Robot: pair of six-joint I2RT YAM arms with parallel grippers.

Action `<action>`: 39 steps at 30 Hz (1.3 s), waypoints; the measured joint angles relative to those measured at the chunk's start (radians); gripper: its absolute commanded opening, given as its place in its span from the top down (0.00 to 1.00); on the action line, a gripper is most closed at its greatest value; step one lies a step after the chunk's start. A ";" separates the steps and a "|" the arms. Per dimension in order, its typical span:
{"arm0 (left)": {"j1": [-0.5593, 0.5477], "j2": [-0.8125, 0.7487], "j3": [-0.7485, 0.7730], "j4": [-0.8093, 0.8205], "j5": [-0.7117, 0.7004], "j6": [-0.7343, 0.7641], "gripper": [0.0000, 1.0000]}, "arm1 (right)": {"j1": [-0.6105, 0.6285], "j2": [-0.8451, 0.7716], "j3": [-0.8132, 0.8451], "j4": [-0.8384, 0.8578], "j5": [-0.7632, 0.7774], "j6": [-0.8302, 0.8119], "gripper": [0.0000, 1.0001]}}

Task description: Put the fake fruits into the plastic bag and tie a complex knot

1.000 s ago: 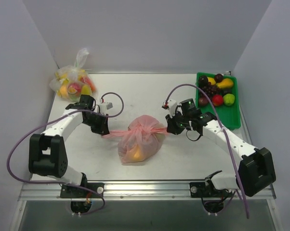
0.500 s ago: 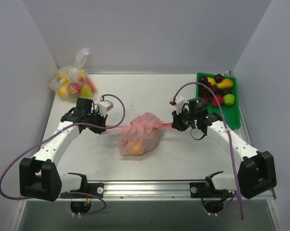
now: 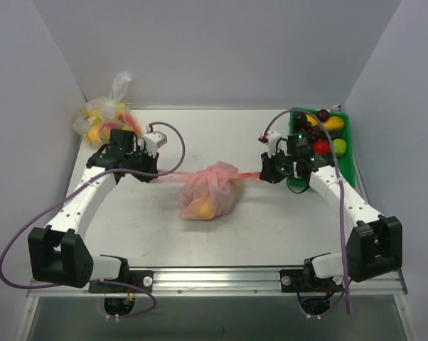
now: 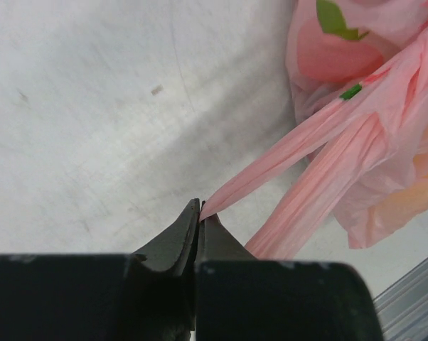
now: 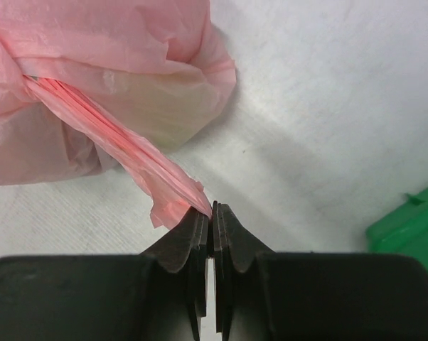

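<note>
Top external view: the pink plastic bag [image 3: 208, 193] lies on the tabletop [image 3: 150, 234] midway between the two arms, with an orange-yellow shape showing through its lower part. Its top is bunched into the knot [image 3: 223, 171], and a pink handle end runs out taut from each side. The left jaws are clenched on the left handle end [image 3: 170, 177], and the right jaws are clenched on the right handle end [image 3: 249, 175]. More fake fruits [image 3: 318, 132] sit in the green tray [image 3: 345, 174] at the far right. A clear bag [image 3: 104, 121] of yellow and red fruit rests at the far left corner.

Left wrist view: the left jaws are pressed together on the tip of a pleated pink strand [image 4: 285, 160] that rises to the bag [image 4: 392, 163] at upper right. A green patch [image 4: 333, 18] shows through the film.

Right wrist view: the right jaws pinch the frayed tip of a pink strand [image 5: 129, 153] leading up left to the bag [image 5: 93, 42]. A corner of the green tray [image 5: 413, 220] is at the right edge.
</note>
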State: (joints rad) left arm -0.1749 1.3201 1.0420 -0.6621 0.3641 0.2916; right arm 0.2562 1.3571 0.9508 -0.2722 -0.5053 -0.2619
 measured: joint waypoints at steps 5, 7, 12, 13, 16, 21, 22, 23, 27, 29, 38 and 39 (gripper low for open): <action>-0.008 0.035 0.283 -0.050 -0.014 -0.004 1.00 | 0.021 0.010 0.279 -0.095 0.060 0.008 1.00; -0.029 0.049 0.370 -0.042 -0.046 -0.001 1.00 | 0.048 0.013 0.366 -0.101 0.089 0.009 1.00; -0.101 0.141 0.436 0.025 -0.105 0.000 1.00 | 0.085 0.125 0.482 -0.083 0.099 0.019 1.00; -0.108 0.177 0.436 0.041 -0.114 -0.001 1.00 | 0.086 0.169 0.492 -0.071 0.099 0.019 1.00; -0.111 0.303 0.434 0.086 -0.146 -0.001 0.97 | 0.085 0.332 0.519 -0.045 0.097 0.021 0.99; -0.106 0.448 0.425 0.093 -0.166 -0.014 0.42 | 0.084 0.466 0.517 -0.048 0.084 0.021 0.57; -0.105 0.456 0.425 0.091 -0.165 -0.013 0.31 | 0.084 0.466 0.517 -0.051 0.077 0.022 0.51; -0.105 0.457 0.426 0.086 -0.160 -0.020 0.22 | 0.084 0.459 0.517 -0.051 0.067 0.026 0.39; -0.096 0.453 0.491 0.045 -0.128 -0.051 0.03 | 0.077 0.390 0.519 -0.060 0.031 0.059 0.19; -0.084 0.444 0.561 0.009 -0.105 -0.059 0.03 | 0.066 0.332 0.523 -0.066 0.009 0.084 0.11; 0.075 0.297 0.731 -0.132 0.065 -0.178 0.03 | -0.090 0.007 0.494 -0.127 -0.082 0.139 0.02; 0.092 0.279 0.728 -0.149 0.067 -0.186 0.03 | -0.107 -0.022 0.475 -0.142 -0.086 0.139 0.02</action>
State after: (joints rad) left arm -0.0834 1.5993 1.7699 -0.8112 0.4309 0.1055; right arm 0.1490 1.3350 1.4258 -0.4137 -0.5915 -0.1230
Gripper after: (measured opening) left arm 0.974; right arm 0.973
